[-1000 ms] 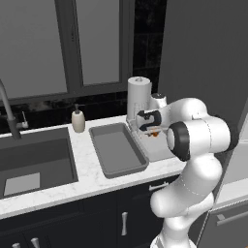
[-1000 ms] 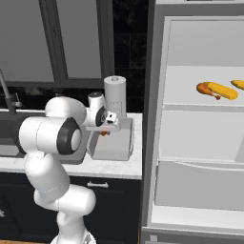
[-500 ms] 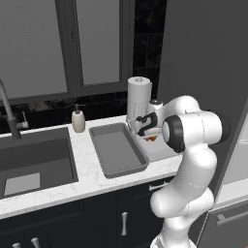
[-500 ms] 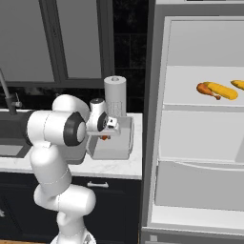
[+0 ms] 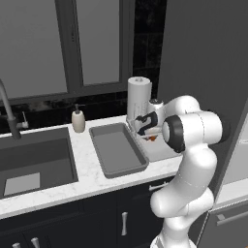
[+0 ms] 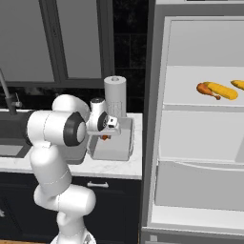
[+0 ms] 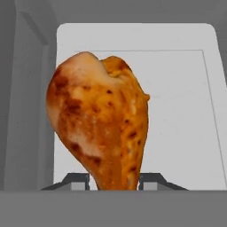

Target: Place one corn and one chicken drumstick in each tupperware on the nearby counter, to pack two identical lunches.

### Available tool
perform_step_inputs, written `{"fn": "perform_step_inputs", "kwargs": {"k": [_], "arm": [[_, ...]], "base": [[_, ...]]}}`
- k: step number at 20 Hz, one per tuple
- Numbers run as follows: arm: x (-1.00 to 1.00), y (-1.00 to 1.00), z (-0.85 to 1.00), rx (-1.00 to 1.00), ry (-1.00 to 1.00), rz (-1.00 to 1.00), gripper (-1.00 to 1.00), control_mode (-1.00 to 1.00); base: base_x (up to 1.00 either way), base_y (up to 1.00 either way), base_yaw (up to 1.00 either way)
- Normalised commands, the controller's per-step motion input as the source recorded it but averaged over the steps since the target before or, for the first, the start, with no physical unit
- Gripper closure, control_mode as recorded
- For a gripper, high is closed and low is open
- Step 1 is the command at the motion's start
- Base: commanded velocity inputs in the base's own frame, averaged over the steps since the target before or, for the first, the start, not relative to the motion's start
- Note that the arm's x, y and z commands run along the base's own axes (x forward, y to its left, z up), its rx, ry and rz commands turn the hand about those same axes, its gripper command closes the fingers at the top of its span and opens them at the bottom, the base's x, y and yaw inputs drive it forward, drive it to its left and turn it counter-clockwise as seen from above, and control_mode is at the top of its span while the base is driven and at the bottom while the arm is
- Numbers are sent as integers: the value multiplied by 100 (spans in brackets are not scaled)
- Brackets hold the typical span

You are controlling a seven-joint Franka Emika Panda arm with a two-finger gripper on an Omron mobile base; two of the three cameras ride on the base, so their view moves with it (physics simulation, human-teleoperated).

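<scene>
We are holding one chicken drumstick (image 7: pixel 99 122) clamped in the gripper (image 7: pixel 114 179) above the right tupperware (image 6: pixel 125 143). The left tupperware (image 5: pixel 116 152) is lying empty; another drumstick (image 6: pixel 208 90) and both corn cobs (image 6: pixel 222 90) are waiting on the fridge shelf (image 6: pixel 190 97).

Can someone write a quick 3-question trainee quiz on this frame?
1. True or false: the gripper holds a chicken drumstick over the shorter tupperware.
2. Which items lie on the fridge shelf? A) two corn cobs and a drumstick B) two drumsticks only C) a soap bottle
3. Fill in: the longer tupperware sits between the shorter one and the ____.

Key
1. True. In the hand view the jaws are closed on the drumstick's thin end, with the pale container floor behind it.
2. A. A drumstick lies against one corn cob, with a second cob at the picture's edge.
3. Sink.
</scene>
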Motion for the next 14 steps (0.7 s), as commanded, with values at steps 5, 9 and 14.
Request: {"fn": "perform_step_inputs", "kwargs": {"k": [5,9,14], "arm": [[0,0,12,-2,0,0,-100,-100],[0,0,61,-1,0,0,-100,-100],[-68,0,89,0,-3,0,-100,-100]], "base": [[0,0,0],[0,0,0],[0,0,0]]}}
